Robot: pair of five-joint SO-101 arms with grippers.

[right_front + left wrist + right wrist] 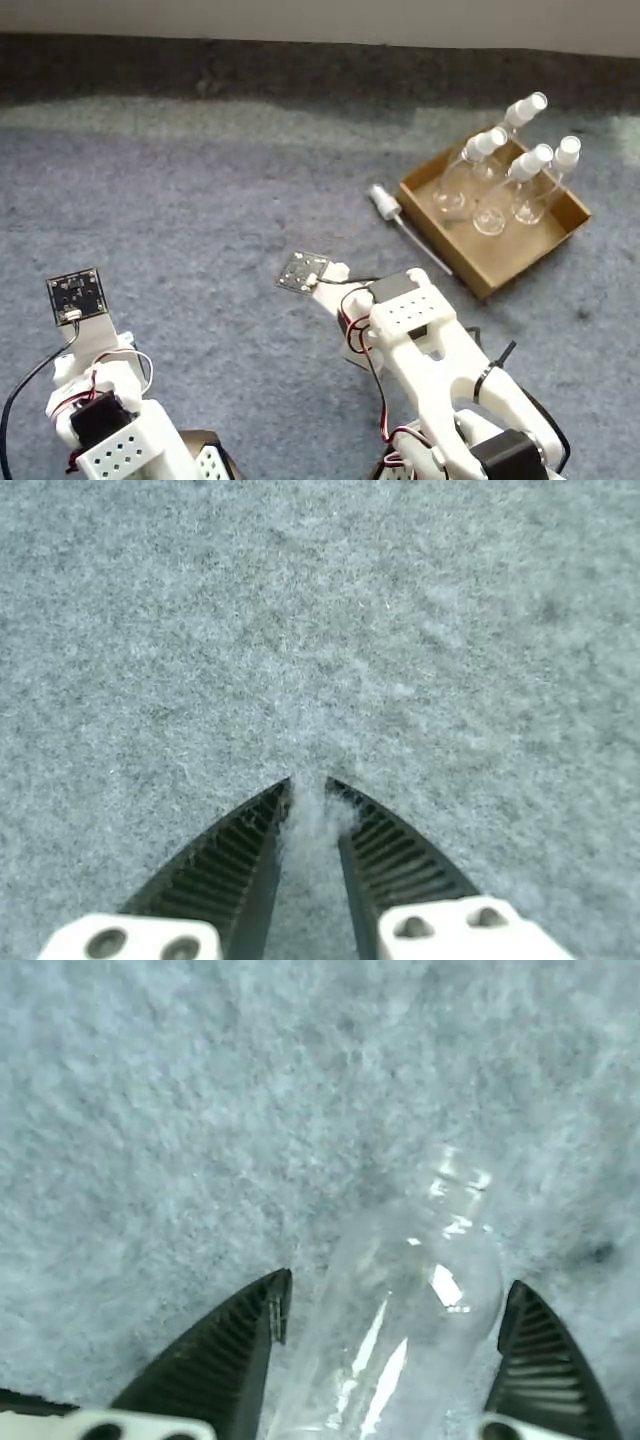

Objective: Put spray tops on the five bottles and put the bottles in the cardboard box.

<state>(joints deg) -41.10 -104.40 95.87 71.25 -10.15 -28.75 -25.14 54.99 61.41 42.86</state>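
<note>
Right wrist view: right gripper (398, 1282) spread wide, capless clear bottle (410, 1335) lying between its fingers, not clamped. Left gripper (310, 783) barely parted, empty.

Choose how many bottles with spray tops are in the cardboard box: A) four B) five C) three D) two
A: four topped bottles lean in the cardboard box, while a fifth bottle without a top lies between the right gripper's open jaws and one spray top lies on the carpet beside the box.
</note>
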